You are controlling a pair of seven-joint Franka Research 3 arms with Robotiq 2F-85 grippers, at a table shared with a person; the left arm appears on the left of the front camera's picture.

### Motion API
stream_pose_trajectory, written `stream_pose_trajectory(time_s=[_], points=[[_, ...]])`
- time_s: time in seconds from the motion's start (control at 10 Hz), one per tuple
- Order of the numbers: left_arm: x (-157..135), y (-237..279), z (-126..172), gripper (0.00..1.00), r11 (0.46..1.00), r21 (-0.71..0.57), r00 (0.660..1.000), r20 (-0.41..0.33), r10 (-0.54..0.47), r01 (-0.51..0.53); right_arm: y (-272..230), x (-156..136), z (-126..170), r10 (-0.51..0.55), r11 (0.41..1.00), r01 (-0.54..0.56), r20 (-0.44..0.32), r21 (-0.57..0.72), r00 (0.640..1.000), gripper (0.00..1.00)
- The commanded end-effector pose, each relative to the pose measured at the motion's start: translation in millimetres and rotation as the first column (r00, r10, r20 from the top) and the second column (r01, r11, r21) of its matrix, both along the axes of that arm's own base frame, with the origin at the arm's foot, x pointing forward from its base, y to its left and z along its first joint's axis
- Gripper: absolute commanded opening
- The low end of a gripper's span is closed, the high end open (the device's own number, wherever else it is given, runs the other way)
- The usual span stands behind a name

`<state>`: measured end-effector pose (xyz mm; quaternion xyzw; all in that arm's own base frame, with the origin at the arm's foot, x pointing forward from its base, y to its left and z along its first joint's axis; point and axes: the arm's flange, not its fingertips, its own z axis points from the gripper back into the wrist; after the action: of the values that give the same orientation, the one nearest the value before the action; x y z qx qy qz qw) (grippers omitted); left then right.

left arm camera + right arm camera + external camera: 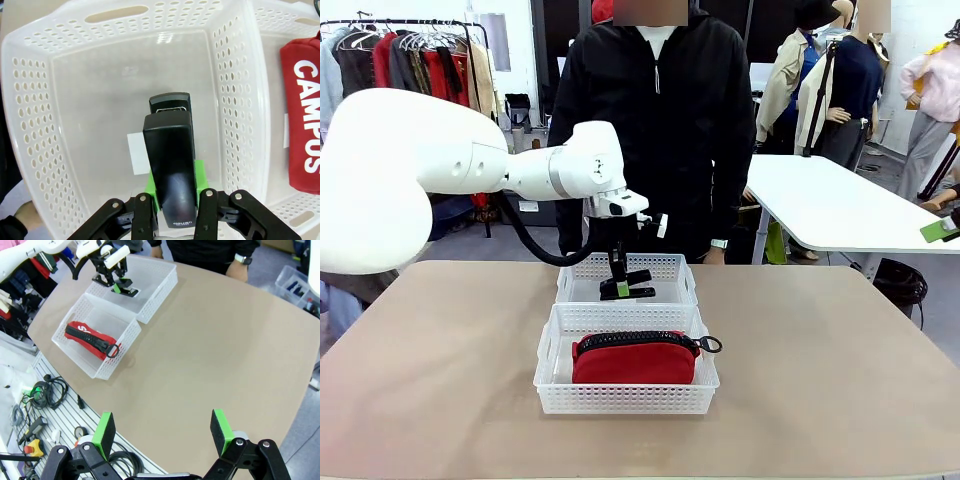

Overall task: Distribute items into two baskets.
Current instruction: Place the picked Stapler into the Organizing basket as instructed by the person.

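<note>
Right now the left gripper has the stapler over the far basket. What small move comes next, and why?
Probably lower a little, then open. The left gripper is shut on the stapler, which hangs inside the far basket; whether it touches the floor is unclear. The pouch already lies in the near basket, so this release would finish the split.

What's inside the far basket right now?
The black stapler, gripped by the left pincer, sits low in the far basket. Whether it touches the floor is hidden beneath it.
</note>
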<state>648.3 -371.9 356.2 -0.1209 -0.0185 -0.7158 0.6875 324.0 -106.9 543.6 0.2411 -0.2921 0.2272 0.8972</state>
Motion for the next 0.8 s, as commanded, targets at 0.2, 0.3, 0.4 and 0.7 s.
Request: stream_pose_trajectory(time_s=[0.2,0.3,0.4,0.7], points=[[1.0,-4.9,-9.9,0.00,1.000,0.017,1.000,-0.017,0.009,-0.009,-0.3,0.2,1.1,-0.006,1.000,0.006,0.000,0.003,1.000,1.00],[0.6,-5.3,-12.4,0.00,1.000,0.018,1.000,-0.022,0.005,-0.005,-0.3,0.2,1.1,-0.006,1.000,0.006,0.000,0.003,1.000,1.00],[0.2,-5.5,-17.1,0.00,1.000,0.022,1.000,-0.031,0.004,-0.003,-0.3,0.2,1.1,-0.006,1.000,0.006,0.000,0.003,1.000,1.00],[-1.3,-5.9,-21.9,0.00,1.000,0.015,1.000,-0.024,0.003,-0.003,-0.3,0.2,1.1,-0.006,1.000,0.006,0.000,0.003,1.000,1.00]])
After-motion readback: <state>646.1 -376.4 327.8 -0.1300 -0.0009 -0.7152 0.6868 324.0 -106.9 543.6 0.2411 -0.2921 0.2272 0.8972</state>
